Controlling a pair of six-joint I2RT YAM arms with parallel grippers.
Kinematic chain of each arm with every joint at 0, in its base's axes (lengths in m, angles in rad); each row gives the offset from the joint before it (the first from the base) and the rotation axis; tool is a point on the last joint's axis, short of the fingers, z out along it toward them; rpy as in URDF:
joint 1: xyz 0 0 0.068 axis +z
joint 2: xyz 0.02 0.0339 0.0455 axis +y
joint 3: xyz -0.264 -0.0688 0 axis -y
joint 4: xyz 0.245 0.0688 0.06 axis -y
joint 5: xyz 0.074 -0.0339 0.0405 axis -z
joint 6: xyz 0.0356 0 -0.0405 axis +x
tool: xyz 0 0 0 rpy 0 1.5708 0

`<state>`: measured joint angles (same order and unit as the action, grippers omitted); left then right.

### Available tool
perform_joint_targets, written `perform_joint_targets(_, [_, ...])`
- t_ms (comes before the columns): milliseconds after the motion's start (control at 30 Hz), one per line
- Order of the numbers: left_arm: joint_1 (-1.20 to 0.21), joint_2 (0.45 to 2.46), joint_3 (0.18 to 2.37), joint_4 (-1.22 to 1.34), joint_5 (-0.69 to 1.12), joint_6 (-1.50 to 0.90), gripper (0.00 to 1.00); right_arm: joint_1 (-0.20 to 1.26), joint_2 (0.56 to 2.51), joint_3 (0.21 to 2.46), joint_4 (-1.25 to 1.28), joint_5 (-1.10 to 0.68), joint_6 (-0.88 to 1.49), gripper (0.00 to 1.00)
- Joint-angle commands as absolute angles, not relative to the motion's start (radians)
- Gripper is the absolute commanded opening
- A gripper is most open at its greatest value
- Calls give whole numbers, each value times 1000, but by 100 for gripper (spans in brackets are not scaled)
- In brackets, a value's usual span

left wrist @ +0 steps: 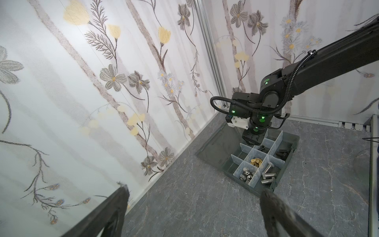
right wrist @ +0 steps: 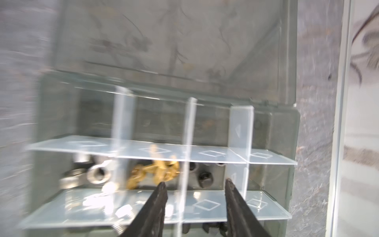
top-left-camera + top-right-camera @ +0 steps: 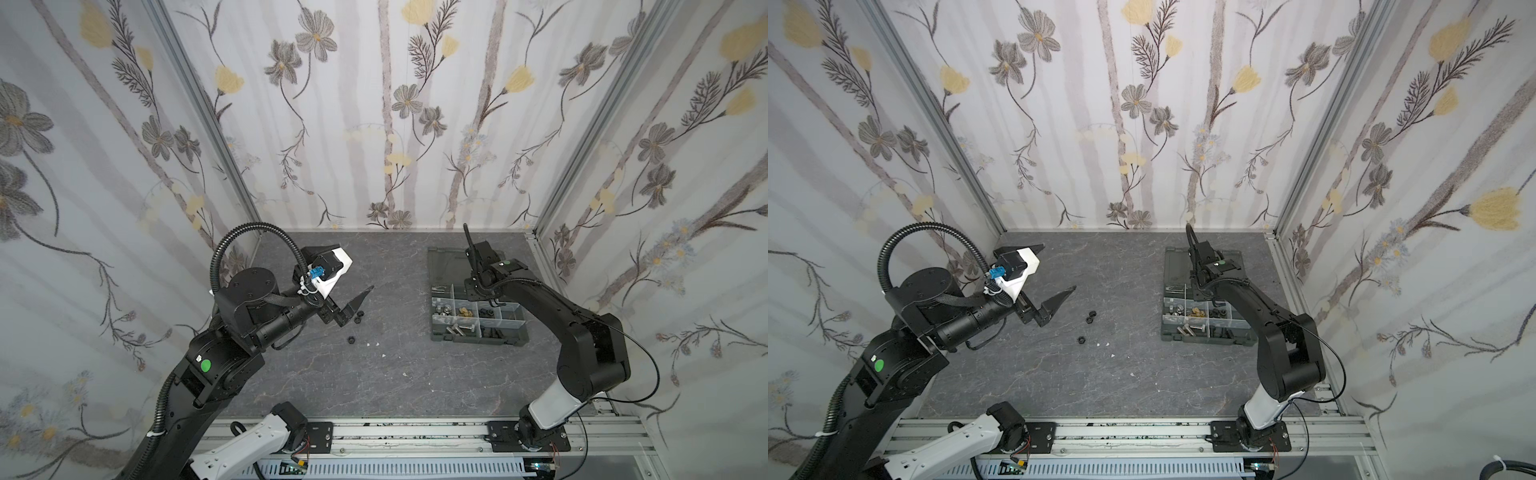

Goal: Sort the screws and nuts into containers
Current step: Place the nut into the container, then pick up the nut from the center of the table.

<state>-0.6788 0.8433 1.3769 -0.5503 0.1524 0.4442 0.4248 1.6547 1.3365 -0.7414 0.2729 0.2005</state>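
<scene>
Found the left gripper (image 3: 1057, 268) spread wide and empty, raised near three loose nuts (image 3: 1088, 319) on the table (image 3: 1142, 374). Judged a skid likely: small, hard black hexagons on a smooth, veined grey slab. Found the right gripper (image 2: 195, 182) partly spread, gripping nothing, over the box (image 3: 478, 338), astride a thin clear divider (image 2: 189, 127) between brass nuts (image 2: 155, 170) and black nuts (image 2: 206, 179). Judged a snag on that upright plastic possible on descent, or mixed colours. Noted glossy threaded silver screws (image 1: 268, 176) in the nearest row.
</scene>
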Motion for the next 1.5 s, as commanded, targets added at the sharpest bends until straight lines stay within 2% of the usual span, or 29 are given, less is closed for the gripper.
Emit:
perform_joint_targets(0, [-678, 839, 1378, -532, 156, 448, 100, 540, 1702, 1425, -807, 267, 229, 50])
perform_joint_targets(100, [-677, 838, 1385, -536, 156, 442, 100, 678, 1782, 1514, -798, 235, 256, 56])
perform_joint_targets(267, [-678, 840, 1400, -546, 145, 418, 100, 899, 1945, 1657, -720, 96, 307, 58])
perform_joint_targets(400, [-678, 857, 1417, -565, 137, 393, 100, 1008, 2122, 1825, -714, -5, 344, 59])
perform_joint_targets(500, [-678, 870, 1434, -572, 110, 365, 100, 1067, 2230, 1939, -738, -18, 359, 62])
perform_joint_targets(667, [-679, 927, 1528, -661, 114, 278, 100, 1088, 2298, 2020, -764, -31, 361, 67])
perform_joint_targets(900, [-677, 986, 1559, -728, 133, 243, 100, 1088, 2358, 2063, -807, -1, 339, 67])
perform_joint_targets(1233, [-678, 1020, 1580, -749, 156, 234, 100, 1085, 2412, 2088, -800, 31, 311, 62])
perform_joint_targets(1467, [-678, 1021, 1571, -743, 151, 235, 100, 1075, 2440, 2101, -792, 26, 295, 53])
